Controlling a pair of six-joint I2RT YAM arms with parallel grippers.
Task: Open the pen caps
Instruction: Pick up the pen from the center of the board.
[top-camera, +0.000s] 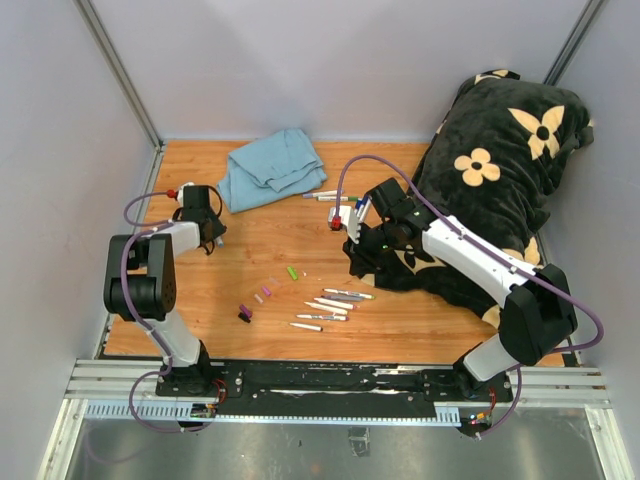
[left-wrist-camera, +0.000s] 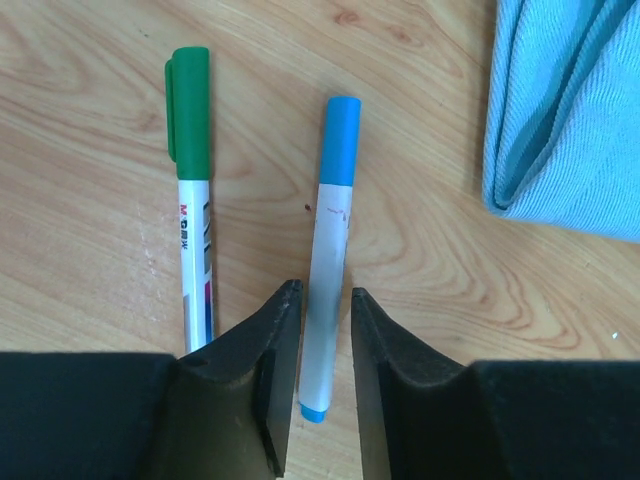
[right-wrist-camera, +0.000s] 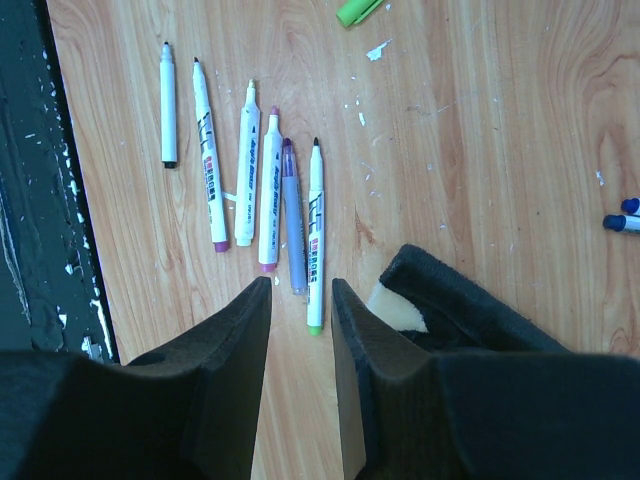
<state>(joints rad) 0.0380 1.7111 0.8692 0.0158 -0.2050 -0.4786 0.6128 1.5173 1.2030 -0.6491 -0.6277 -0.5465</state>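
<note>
L gripper (left-wrist-camera: 325, 290) straddles blue pen (left-wrist-camera: 330, 230), jaws narrow, grip unclear; we leave cap (left-wrist-camera: 342, 140) at 12 free to pull. R gripper (right-wrist-camera: 300, 283) narrow, empty.

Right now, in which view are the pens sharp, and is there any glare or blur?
Left wrist: blue-capped pen and green-capped pen sharp, print readable, no glare; pincer fingers nearly black. Right wrist: the uncapped pens sharp under even light, faint shadows. Top external: soft light, loose caps only tiny specks.
</note>
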